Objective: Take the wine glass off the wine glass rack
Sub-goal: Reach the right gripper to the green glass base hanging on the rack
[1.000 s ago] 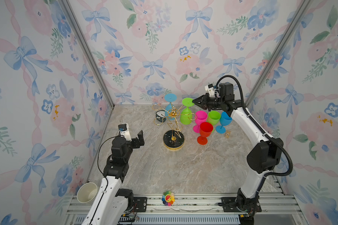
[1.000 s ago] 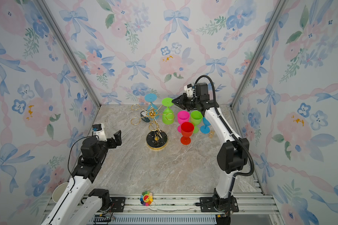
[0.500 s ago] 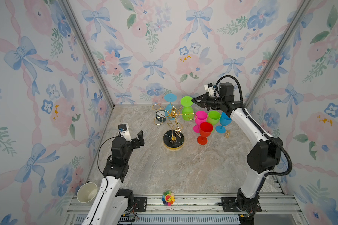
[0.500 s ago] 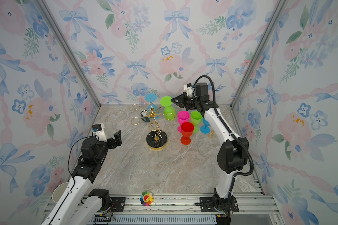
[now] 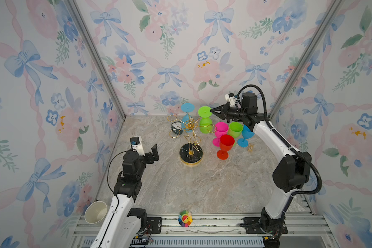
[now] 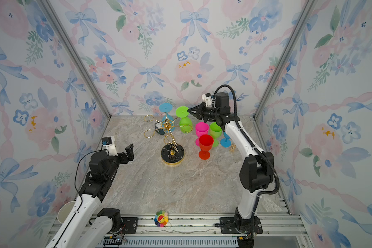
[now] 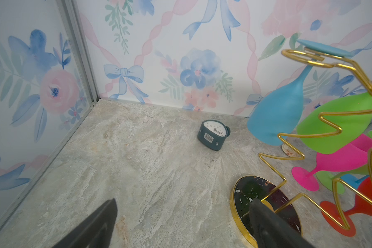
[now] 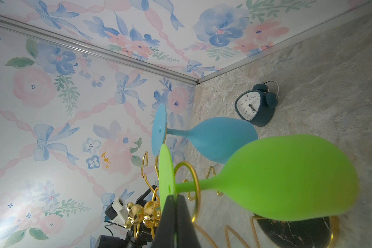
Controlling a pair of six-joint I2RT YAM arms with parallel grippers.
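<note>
Right gripper (image 5: 211,111): closed since earlier, pinching green glass (image 5: 205,126) by its foot; stem below sits in rack (image 5: 191,157) loop, awaiting slide-out. Left gripper (image 5: 153,152): apart, idle.

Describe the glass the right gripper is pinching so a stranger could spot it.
Find the gold wire rack near the back wall. Two glasses hang inverted from it. Yours is the lime green one; its neighbour is blue, and the other green glass stands upright.

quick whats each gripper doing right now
Left gripper: open, holding nothing.
Right gripper: shut on the hanging green wine glass, pinching the edge of its foot.
</note>
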